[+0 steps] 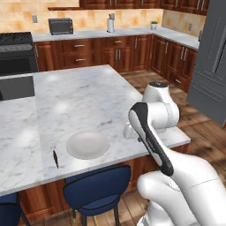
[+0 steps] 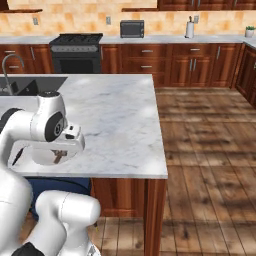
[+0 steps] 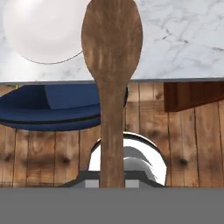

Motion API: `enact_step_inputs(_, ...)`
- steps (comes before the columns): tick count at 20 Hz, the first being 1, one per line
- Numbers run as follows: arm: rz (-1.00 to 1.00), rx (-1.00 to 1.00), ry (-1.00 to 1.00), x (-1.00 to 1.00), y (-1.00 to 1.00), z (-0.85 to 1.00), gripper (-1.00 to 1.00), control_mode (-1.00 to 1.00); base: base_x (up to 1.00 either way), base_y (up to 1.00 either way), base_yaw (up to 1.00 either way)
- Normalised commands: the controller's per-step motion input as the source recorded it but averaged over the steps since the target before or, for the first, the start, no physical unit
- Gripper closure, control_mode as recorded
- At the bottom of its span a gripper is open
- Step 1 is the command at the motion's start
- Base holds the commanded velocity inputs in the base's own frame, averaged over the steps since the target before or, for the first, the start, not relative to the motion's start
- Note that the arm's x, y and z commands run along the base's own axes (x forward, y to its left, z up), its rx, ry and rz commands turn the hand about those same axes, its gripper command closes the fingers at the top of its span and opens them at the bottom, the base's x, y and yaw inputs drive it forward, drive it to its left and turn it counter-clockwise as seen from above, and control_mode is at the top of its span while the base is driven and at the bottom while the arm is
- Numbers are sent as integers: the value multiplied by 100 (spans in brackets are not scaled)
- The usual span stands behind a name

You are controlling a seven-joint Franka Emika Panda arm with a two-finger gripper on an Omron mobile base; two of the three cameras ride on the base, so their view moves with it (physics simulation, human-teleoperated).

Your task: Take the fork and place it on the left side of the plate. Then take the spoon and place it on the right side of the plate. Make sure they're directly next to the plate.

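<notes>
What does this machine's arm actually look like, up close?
The arm is made of glossy white, rounded segments, like fat tubes joined end to end. A black band runs along one segment, and the round joint caps are dark. A small white block sits near the wrist. No loose cables show.

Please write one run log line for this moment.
phase: carrying spoon | end effector: shut on spoon | fork: on counter, left of plate | spoon: not yet placed

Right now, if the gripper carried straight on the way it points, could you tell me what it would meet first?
Probably the marble counter just right of the plate: the spoon clamped in the gripper points its bowl there. Depth is unclear from the hand view.
</notes>
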Motion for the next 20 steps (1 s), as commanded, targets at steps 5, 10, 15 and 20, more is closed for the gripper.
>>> enact_step_inputs(5,0,-4,-1,51,1,-73,100,-100,0,0,0)
enact_step_inputs(10,0,-6,-11,50,6,-58,100,-100,0,0,0)
enact_step_inputs(15,-1,0,-8,51,7,-37,100,-100,0,0,0)
enact_step_inputs(20,-2,0,0,43,2,-26,100,-100,0,0,0)
